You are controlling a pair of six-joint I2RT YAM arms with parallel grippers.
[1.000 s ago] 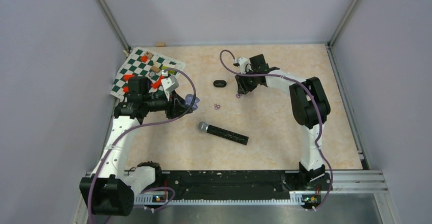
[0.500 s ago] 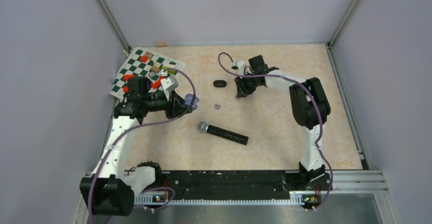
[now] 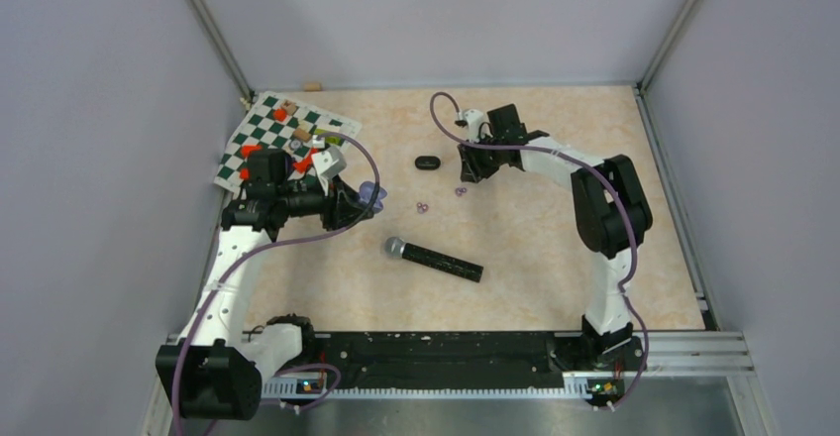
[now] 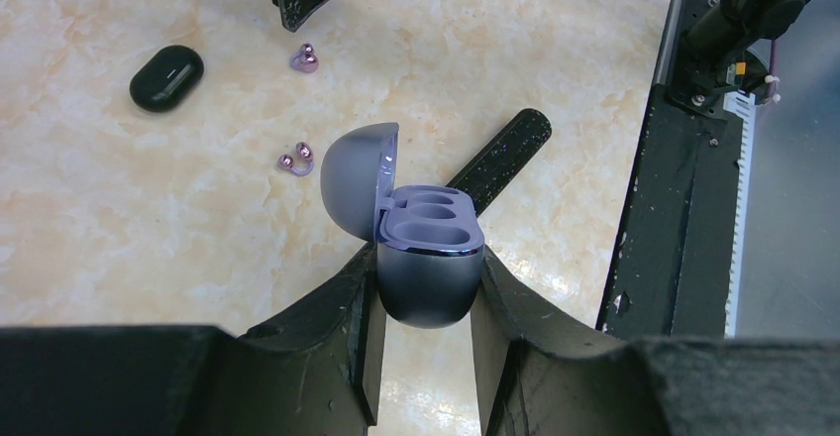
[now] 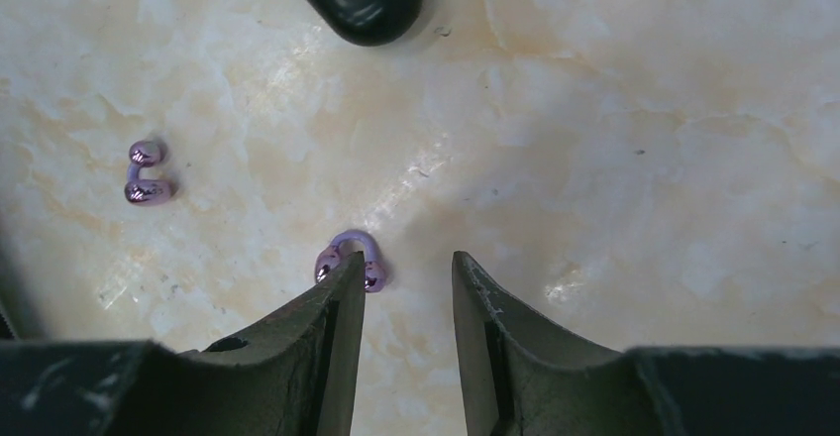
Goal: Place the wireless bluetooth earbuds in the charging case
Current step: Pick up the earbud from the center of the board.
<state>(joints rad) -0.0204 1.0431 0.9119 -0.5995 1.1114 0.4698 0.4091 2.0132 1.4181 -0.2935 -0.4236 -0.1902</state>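
My left gripper (image 4: 426, 275) is shut on the base of a purple charging case (image 4: 428, 258), whose lid stands open over two empty wells. From above, the charging case (image 3: 372, 195) hangs high over the table at the left. One purple earbud (image 5: 350, 258) lies on the table at the tip of my right gripper's left finger, outside the gap. My right gripper (image 5: 406, 263) is open with nothing between its fingers. A second purple earbud (image 5: 146, 171) lies further left. Both earbuds (image 3: 461, 191) (image 3: 423, 207) lie between the two arms. My right gripper (image 3: 469, 173) hovers over the nearer one.
A closed black case (image 3: 427, 163) lies just left of my right gripper. A black microphone (image 3: 434, 259) lies mid-table, nearer the bases. A green checkered mat (image 3: 282, 134) with small pieces sits at the back left. Walls enclose the table on three sides.
My right arm has risen slightly and the purple earbud now shows on the table just below its fingertips. My left arm and the case have not moved.
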